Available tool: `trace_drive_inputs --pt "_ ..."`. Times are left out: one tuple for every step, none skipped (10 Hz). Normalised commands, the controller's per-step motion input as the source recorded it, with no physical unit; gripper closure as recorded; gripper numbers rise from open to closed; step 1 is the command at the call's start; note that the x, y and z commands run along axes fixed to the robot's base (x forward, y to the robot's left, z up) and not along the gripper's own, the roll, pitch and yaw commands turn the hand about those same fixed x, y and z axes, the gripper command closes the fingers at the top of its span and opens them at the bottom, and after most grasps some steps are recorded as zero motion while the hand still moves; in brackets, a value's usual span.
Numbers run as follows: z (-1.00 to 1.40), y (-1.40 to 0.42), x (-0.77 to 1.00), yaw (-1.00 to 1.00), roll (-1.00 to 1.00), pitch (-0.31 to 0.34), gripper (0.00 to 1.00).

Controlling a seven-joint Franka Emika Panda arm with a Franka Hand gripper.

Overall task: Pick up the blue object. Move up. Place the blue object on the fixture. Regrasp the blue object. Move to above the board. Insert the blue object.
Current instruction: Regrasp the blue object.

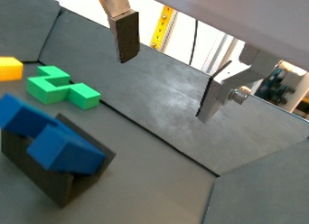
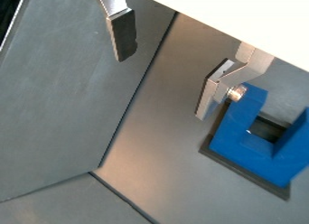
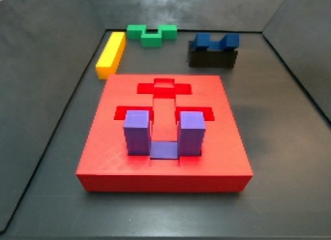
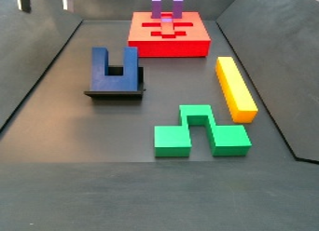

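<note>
Hand [image 1: 182, 70] seen in both wrist views, silver fingers [image 2: 121, 33] spread wide, nothing between them

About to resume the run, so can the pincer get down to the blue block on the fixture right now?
Probably yes: the pincer hangs open and empty, and the blue block sits exposed on the fixture, nothing over it.
</note>
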Motion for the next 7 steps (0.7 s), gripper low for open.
trace_drive_inputs --pt "-0.62 -0.47 -0.4 0.45 0.29 -0.1 0.0" --pt "-0.67 -0.43 -0.56 0.54 0.25 -0.294 0.0" --pt "-0.51 -0.25 -0.32 0.66 0.12 -0.549 0.0" --pt "-0.13 -0.08 0.0 0.7 0.17 -0.449 0.0" --pt "-0.06 -0.01 0.12 0.45 0.39 -0.2 0.0" --pt "-0.11 0.0 -0.07 0.21 0.59 -0.017 0.0" --pt "-0.19 0.0 -0.18 0.16 0.54 0.0 0.0"
